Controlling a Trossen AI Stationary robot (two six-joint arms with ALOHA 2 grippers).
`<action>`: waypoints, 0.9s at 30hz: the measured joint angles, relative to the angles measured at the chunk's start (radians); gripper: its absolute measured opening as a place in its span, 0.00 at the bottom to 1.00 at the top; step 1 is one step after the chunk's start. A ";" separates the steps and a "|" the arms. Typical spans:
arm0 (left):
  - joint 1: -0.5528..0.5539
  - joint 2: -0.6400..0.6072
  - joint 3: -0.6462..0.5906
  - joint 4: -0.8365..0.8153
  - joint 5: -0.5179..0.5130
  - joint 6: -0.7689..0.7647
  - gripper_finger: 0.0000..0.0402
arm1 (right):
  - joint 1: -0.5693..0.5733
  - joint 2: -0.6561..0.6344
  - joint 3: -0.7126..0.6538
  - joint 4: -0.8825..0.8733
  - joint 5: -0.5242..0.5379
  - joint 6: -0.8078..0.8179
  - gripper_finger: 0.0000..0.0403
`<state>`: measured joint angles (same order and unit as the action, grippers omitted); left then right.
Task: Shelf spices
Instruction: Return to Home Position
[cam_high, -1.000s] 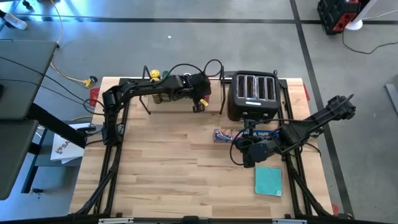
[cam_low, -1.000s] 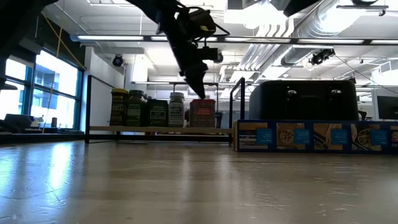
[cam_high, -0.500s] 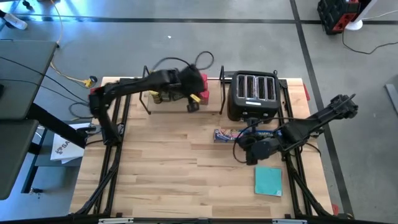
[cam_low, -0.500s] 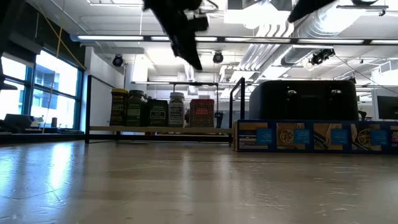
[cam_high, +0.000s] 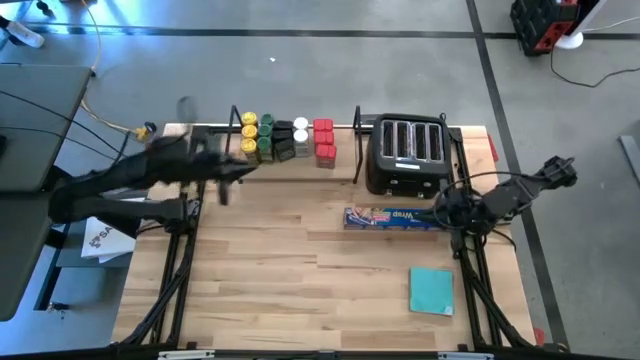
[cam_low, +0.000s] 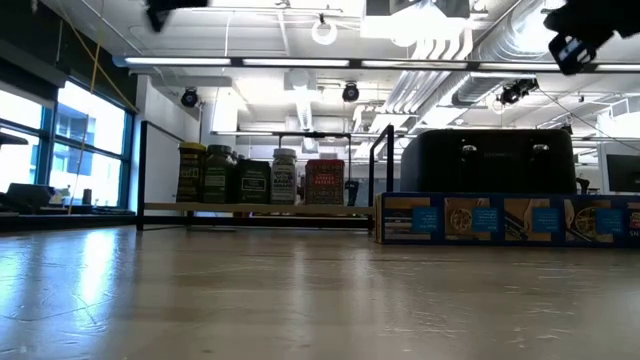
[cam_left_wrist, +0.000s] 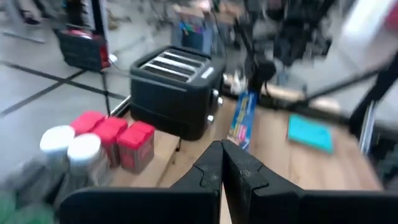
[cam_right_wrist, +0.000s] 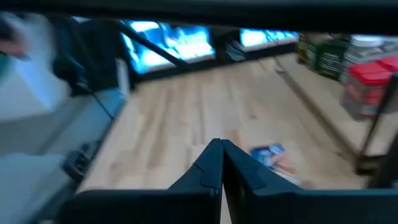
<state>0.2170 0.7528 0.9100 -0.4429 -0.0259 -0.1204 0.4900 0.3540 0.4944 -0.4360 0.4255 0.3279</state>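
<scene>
Left gripper (cam_left_wrist: 221, 147), pinched shut and empty, has left the shelf (cam_high: 356, 158) for nine o'clock; right gripper (cam_right_wrist: 221, 145), equally shut, retreats at three; spices (cam_high: 285, 140) racked, shelving looks done

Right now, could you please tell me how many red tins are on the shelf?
3 red tins, in one row at the shelf's end nearest the toaster: rear, middle, front. None seems hidden.

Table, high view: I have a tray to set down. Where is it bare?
Bare: the table in front of the shelf, left of the teal square and wrap box. Crowded: back edge, with spices and toaster; right claw by the box, left claw near the shelf.
</scene>
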 joint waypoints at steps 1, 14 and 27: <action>-0.021 -0.082 -0.070 0.023 -0.036 -0.049 0.00 | 0.000 -0.045 -0.038 0.032 -0.010 -0.007 0.00; -0.102 -0.752 -0.523 0.143 -0.133 -0.224 0.00 | -0.096 -0.254 -0.370 0.523 -0.365 -0.143 0.00; -0.102 -0.745 -0.792 0.493 -0.088 -0.158 0.00 | -0.304 -0.278 -0.485 0.771 -0.516 -0.156 0.00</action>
<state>0.1146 0.0081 0.1184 0.0498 -0.1143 -0.2784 0.1855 0.0757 0.0097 0.3354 -0.0905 0.1720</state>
